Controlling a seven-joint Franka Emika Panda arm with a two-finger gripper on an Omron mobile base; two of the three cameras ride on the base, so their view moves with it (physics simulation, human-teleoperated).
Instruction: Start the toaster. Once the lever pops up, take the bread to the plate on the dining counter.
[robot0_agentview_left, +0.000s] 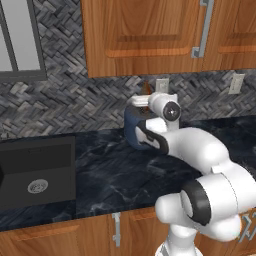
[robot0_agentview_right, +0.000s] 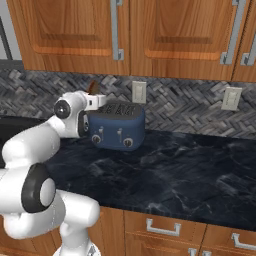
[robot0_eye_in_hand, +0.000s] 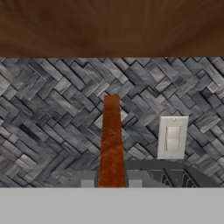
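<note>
While the arm reached across the dark marble worktop (robot0_agentview_right: 180, 170), the gripper (robot0_eye_in_hand: 111, 183) hung above the toaster (robot0_agentview_right: 117, 131), which sat left of centre in the right base view against the herringbone backsplash (robot0_agentview_right: 185, 107). Between the fingertips stood the bread (robot0_eye_in_hand: 111, 144), seen edge-on in the hand view as a narrow brown strip running up the middle of the frame; the fingers were closed on its lower end. In the right base view the slice (robot0_agentview_right: 93, 88) poked up as a small brown tip just over the hand, upper left of centre, and in the left base view it showed above the wrist (robot0_agentview_left: 146, 88). It appeared to be clear of the slots (though the hand hid the toaster's top, so I could not be sure). Holding it upright by its flat faces made sense, since that is how it would come straight out of a slot without snagging. A white wall switch (robot0_eye_in_hand: 172, 137) lay right of the slice. Neither plate nor dining counter was to be seen, so by my reckoning the carrying was yet to be done
</note>
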